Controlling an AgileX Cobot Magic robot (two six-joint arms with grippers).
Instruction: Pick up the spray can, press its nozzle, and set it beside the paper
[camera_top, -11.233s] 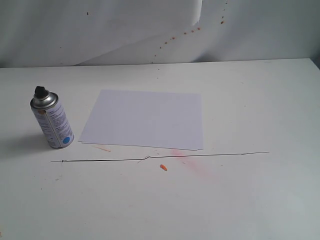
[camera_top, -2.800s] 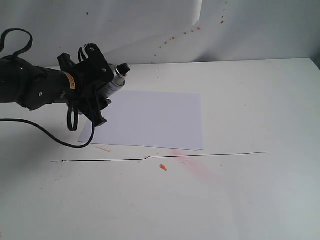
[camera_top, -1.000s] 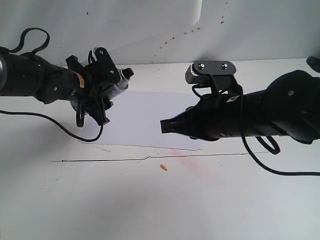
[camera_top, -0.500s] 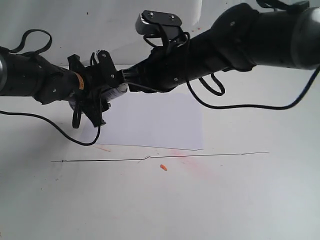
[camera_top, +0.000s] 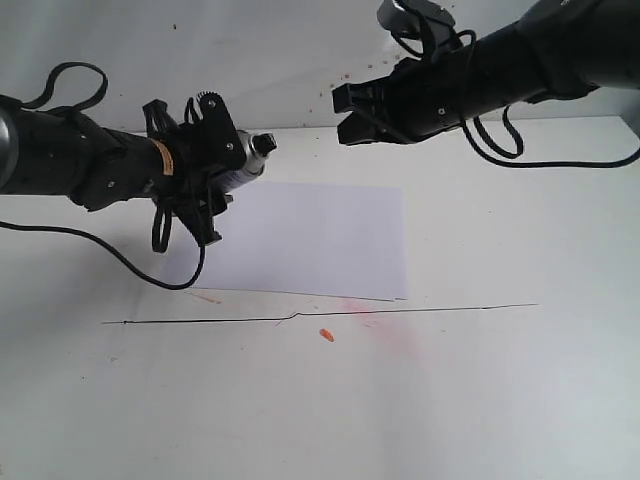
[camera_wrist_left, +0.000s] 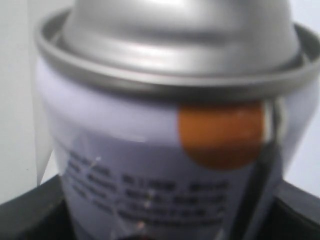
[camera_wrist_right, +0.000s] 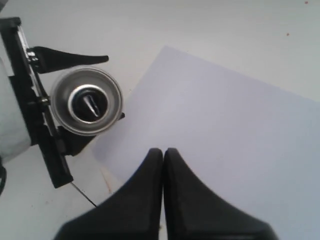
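My left gripper (camera_top: 222, 168) is shut on the spray can (camera_top: 243, 170) and holds it tilted in the air over the paper's far left corner. The black nozzle (camera_top: 264, 145) points right. In the left wrist view the can (camera_wrist_left: 165, 150) fills the picture: silver dome, white label, dark text, an orange-looking dot. My right gripper (camera_top: 342, 116) hangs shut, above and to the right of the nozzle, apart from it. The right wrist view looks down the can's top (camera_wrist_right: 86, 101) at the nozzle (camera_wrist_right: 89, 104), with the shut fingertips (camera_wrist_right: 163, 152) over the paper (camera_wrist_right: 225, 125). The paper (camera_top: 310, 240) lies flat.
A thin black line (camera_top: 420, 310) runs across the white table (camera_top: 450, 400) in front of the paper. A small orange scrap (camera_top: 326, 335) and a faint red smear (camera_top: 395, 335) lie near it. A stained white backdrop (camera_top: 280, 60) stands behind.
My right arm swung in, reached the can's nozzle half a second ago, and has now drawn back up and to the right. The left gripper and can barely moved.
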